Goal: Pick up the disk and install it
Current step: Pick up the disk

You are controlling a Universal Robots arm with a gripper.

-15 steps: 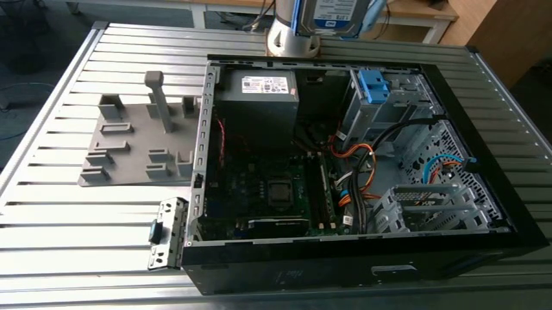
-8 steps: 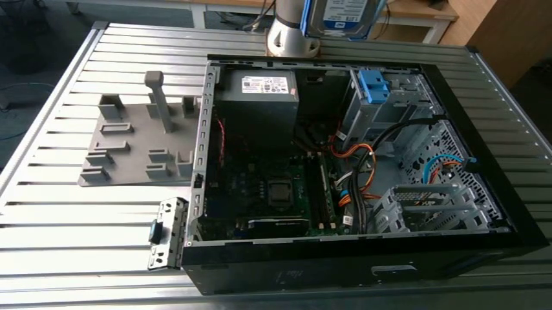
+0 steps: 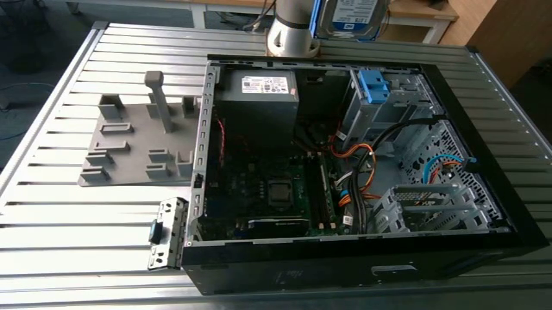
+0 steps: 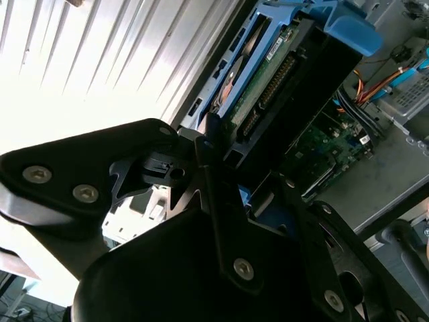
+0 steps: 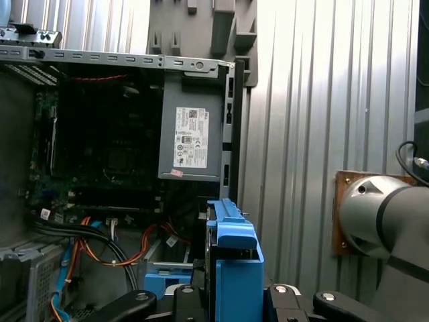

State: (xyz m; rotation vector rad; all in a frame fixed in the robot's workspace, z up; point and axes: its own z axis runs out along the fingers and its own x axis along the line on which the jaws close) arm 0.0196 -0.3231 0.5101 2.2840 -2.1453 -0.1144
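The disk is held up in the air beyond the far wall of the open computer case, near the exterior view's top edge, its white-and-blue label facing the camera. Its bright blue caddy stands on edge between the black fingers in the first wrist view. The second wrist view shows the drive's green circuit board and the caddy's blue handle. My gripper is shut on the disk, above the case's drive-bay end.
Inside the case an empty blue bracket sits in the metal bay, beside the grey power supply with its white sticker. Orange and black cables cross the middle. A grey plastic fixture lies on the slatted table on the exterior view's left.
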